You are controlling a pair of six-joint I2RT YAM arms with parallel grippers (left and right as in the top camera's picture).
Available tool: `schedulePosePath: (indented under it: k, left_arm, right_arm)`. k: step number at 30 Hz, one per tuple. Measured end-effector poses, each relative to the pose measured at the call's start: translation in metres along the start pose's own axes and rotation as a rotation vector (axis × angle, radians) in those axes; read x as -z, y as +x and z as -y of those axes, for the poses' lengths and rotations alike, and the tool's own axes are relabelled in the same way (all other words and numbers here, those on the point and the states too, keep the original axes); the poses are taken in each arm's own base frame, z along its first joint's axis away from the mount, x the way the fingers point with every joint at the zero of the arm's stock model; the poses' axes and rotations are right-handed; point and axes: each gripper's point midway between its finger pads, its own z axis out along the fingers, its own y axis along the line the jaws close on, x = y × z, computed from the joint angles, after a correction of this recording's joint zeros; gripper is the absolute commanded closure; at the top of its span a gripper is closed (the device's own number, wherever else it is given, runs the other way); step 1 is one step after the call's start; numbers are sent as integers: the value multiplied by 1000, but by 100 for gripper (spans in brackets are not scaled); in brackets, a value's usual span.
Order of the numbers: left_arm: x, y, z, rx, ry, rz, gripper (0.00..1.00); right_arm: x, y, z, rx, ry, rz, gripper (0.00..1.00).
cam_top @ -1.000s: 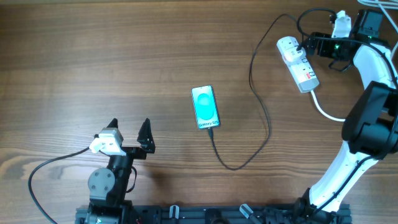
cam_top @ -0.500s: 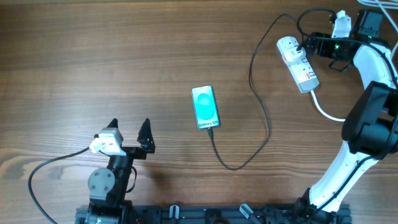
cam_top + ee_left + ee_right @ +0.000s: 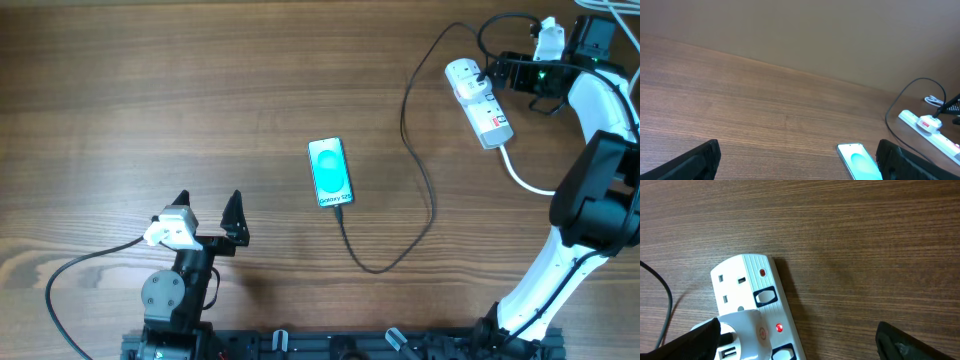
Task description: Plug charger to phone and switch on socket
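Comparing across the last second, nothing has shifted; the left gripper gapes wide and empty, the right gripper wide over the socket — a red light glows; the charger meets the phone mid-table — seemingly done.

The socket lies right of and behind the phone.

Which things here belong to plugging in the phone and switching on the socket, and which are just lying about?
For the job: phone; charger cable; socket.
Just there: thick white cord trailing from the socket; wooden table. Nothing else loose shows.
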Motion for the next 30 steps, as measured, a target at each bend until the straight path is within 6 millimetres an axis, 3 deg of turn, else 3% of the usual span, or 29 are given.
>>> schedulePosePath:
  k: [30]
  left_arm:
    - [0, 0, 0, 0, 0, 0, 0]
  right_arm:
    - [5, -4, -2, 6, 1, 11, 0]
